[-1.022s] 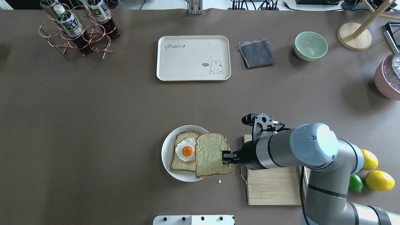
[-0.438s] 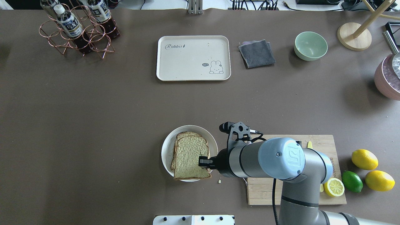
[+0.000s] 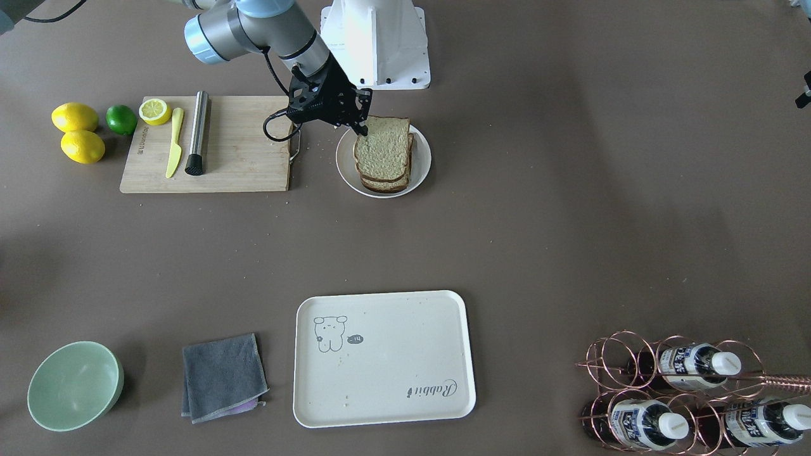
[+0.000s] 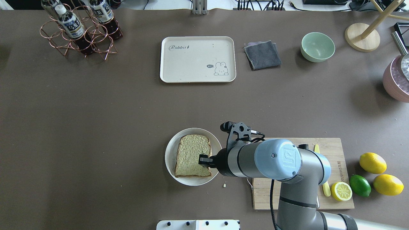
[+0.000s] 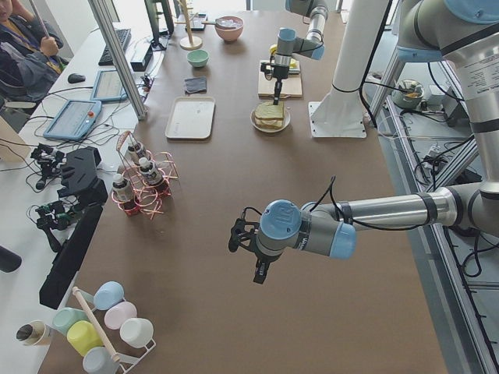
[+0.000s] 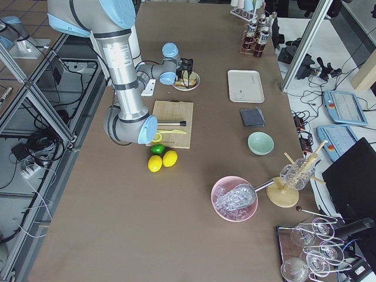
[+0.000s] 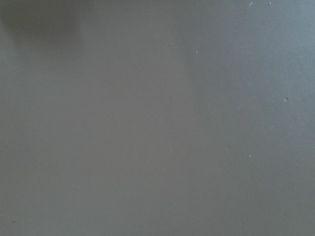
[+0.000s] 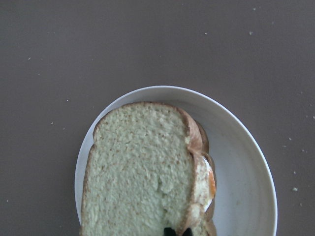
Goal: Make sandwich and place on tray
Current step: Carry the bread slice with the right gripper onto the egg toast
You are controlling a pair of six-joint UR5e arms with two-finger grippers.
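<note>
The sandwich (image 4: 192, 156) lies on the round white plate (image 4: 169, 156) near the table's front. Its top bread slice covers the lower slice, and the egg (image 8: 209, 182) only peeks out at one edge in the right wrist view. My right gripper (image 4: 204, 160) is shut on the top slice's right edge; it also shows in the front-facing view (image 3: 362, 128). The cream tray (image 4: 191, 64) lies at the far side with nothing on it. My left gripper (image 5: 260, 273) hangs over bare table far to the left; I cannot tell whether it is open or shut.
The wooden cutting board (image 4: 265, 198) with a yellow knife, steel rod and half lemon lies right of the plate. Lemons and a lime (image 4: 360, 185) lie beyond it. A grey cloth (image 4: 262, 55), green bowl (image 4: 317, 47) and bottle rack (image 4: 80, 28) stand at the back.
My right gripper has carried the top bread slice leftward over the egg and set it down onto the lower slice. The egg is now covered.
</note>
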